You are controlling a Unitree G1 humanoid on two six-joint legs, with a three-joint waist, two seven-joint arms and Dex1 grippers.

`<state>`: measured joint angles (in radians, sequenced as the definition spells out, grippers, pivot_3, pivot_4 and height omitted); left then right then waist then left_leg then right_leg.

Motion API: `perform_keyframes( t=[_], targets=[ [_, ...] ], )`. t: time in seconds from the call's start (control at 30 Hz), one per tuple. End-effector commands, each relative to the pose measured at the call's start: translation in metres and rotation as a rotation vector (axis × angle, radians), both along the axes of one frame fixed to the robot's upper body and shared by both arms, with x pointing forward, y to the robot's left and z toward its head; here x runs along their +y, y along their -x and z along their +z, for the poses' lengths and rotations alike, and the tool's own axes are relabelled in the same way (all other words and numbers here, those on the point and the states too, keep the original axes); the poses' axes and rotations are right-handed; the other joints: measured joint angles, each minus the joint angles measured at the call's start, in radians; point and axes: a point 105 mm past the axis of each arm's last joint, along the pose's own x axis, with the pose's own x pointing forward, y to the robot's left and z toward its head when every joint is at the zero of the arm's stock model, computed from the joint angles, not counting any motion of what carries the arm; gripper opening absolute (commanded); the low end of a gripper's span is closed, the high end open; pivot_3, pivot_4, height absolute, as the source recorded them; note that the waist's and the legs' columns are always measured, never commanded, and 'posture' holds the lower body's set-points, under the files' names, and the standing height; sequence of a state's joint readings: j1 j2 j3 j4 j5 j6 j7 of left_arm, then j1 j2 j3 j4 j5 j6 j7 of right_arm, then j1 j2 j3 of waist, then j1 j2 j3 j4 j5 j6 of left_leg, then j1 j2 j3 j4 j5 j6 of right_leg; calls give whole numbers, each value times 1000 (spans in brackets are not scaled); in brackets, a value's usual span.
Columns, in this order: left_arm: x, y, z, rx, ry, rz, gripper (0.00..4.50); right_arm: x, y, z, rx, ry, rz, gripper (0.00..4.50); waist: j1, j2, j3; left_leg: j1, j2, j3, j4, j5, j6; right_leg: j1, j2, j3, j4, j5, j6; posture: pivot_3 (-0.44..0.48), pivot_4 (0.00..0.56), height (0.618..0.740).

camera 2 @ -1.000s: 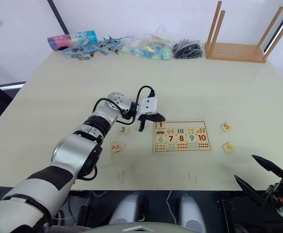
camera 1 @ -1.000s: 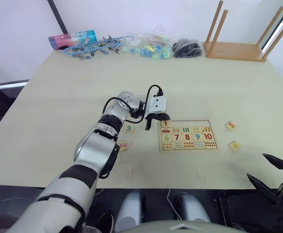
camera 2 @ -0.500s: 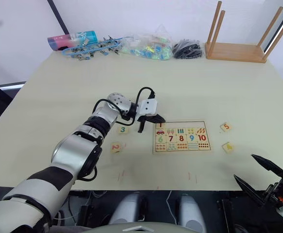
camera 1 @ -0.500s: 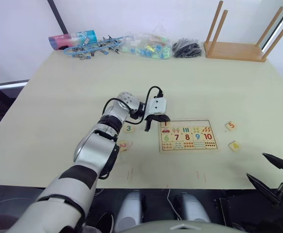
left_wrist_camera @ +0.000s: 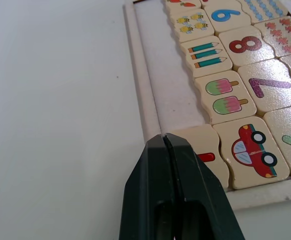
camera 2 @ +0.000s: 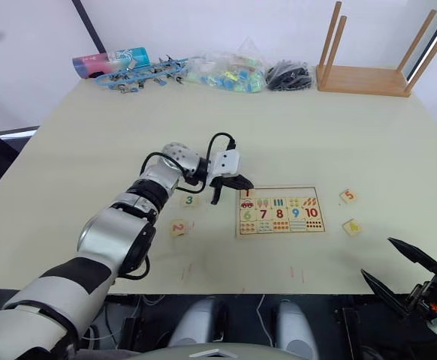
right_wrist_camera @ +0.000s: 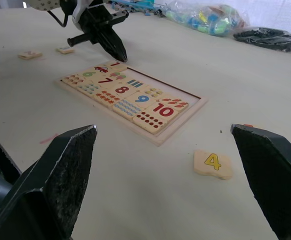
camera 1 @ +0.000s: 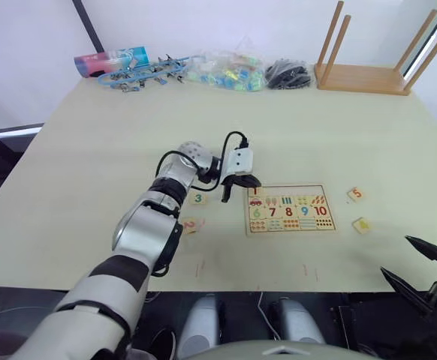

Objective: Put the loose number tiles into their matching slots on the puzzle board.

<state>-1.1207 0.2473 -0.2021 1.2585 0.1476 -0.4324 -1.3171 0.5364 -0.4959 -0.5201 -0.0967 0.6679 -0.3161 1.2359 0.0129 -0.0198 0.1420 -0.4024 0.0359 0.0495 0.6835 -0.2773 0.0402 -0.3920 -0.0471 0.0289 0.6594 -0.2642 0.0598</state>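
Note:
The puzzle board (camera 1: 290, 229) lies right of the table's middle, with digits 6 to 10 and picture squares in its lower rows. A red 1 tile (left_wrist_camera: 205, 150) sits in the corner slot, and the other slots (left_wrist_camera: 160, 85) of the upper row are bare. My left gripper (camera 1: 256, 184) is shut with nothing in it, its tip over the edge of the 1 tile. Loose tiles lie on the table: green 3 (camera 1: 198, 199) and orange 2 (camera 1: 191, 224) left of the board, red 5 (camera 1: 357, 194) and yellow 4 (camera 1: 363, 225) to its right. My right gripper (camera 1: 417, 266) hangs open just inside the table's front right edge.
An upturned wooden stool (camera 1: 369, 75) stands at the back right. Along the back edge lie bags of small coloured parts (camera 1: 226, 71), a black bundle (camera 1: 288, 75), blue clips (camera 1: 140, 75) and a pink-blue tube (camera 1: 112, 60).
My left gripper has barely moved and is still at the board's corner. The tiles and the right gripper have not moved.

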Motion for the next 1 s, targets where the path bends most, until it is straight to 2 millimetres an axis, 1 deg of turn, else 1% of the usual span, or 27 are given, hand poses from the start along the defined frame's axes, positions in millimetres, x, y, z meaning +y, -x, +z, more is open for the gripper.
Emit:
perform_keyframes(
  t=[0.03, 0.17, 0.27, 0.37, 0.47, 0.53, 0.6, 0.7, 0.73, 0.9, 0.93, 0.97, 1.0],
  targets=[
    [2, -2, 26, 17, 154, 10, 33, -6, -1, 7, -31, 15, -21, 4500, 1, 0, 0, 0, 0, 0, 0, 0, 0, 0, 0, 0, 0, 0, 0, 0, 150, 737],
    [12, -2, 39, 45, 272, 26, 33, -12, -6, 6, -27, 8, -70, 4500, 0, 0, 0, 0, 0, 0, 0, 0, 0, 0, 0, 0, 0, 0, 0, 0, 150, 737],
    [28, 0, 45, 70, 359, 52, 33, -17, -12, 4, -7, 12, -103, 4500, -2, 0, 0, 0, 0, 0, 0, 0, 0, 0, 0, 0, 0, 0, 0, 0, 150, 737],
    [46, -2, 54, 58, 479, 139, 33, -22, -17, 1, 11, 28, -150, 4500, -6, 0, 0, 1, 1, 0, 0, 0, 0, 0, 0, 0, 1, 0, 0, 0, 150, 737],
    [57, 3, 53, 52, 506, 194, 33, -26, -19, 4, 3, 9, -192, 4500, -4, 1, 0, 1, 1, 0, 0, 0, 0, 0, 0, 0, 1, 0, 0, 0, 150, 737],
    [69, 6, 52, 34, 528, 247, 33, -26, -22, 6, -5, -12, -209, 4500, -1, 1, 0, 1, 1, 0, 0, 0, 0, 0, 0, 0, 1, 0, 0, 0, 150, 737],
    [84, 12, 49, 15, 532, 302, 33, -24, -23, 5, 6, -15, -207, 4500, 1, 1, 0, 1, 2, 0, 0, 0, 0, 0, -1, 0, 1, 0, 0, 0, 150, 737],
    [102, 22, 45, 0, 527, 354, 795, -23, -22, 3, 21, -16, -203, 4500, -1, 1, 0, 1, 2, 0, 0, 0, 0, 0, -1, 0, 1, 0, 0, 0, 150, 737],
    [108, 26, 43, -1, 521, 370, 1339, -23, -23, 3, 22, -17, -204, 4500, 0, 1, 0, 1, 3, 0, 0, 0, 0, 0, -1, 0, 1, 0, 0, 0, 150, 737],
    [135, 50, 30, 8, 466, 412, 3744, -26, -22, 3, 35, -14, -205, 4500, 0, 1, -1, 2, 3, 0, 0, 0, 0, 0, -2, 0, 1, 0, 0, 0, 150, 737],
    [142, 54, 28, 23, 469, 433, 4301, -26, -22, 3, 39, -11, -204, 4500, 1, 2, -1, 2, 3, 0, 0, 0, 0, 1, -2, 0, 1, 0, 0, 0, 150, 737],
    [149, 60, 24, 25, 449, 446, 4466, -26, -21, 3, 43, -11, -203, 4500, 1, 2, -1, 2, 3, 0, 0, 0, 0, 1, -2, 0, 1, 0, 0, 0, 150, 737],
    [155, 66, 21, 27, 431, 451, 4466, -26, -21, 3, 44, -10, -203, 4500, 0, 2, -1, 2, 3, 0, -1, 0, 0, 1, -2, 0, 1, 0, 0, 0, 150, 737]
  ],
)
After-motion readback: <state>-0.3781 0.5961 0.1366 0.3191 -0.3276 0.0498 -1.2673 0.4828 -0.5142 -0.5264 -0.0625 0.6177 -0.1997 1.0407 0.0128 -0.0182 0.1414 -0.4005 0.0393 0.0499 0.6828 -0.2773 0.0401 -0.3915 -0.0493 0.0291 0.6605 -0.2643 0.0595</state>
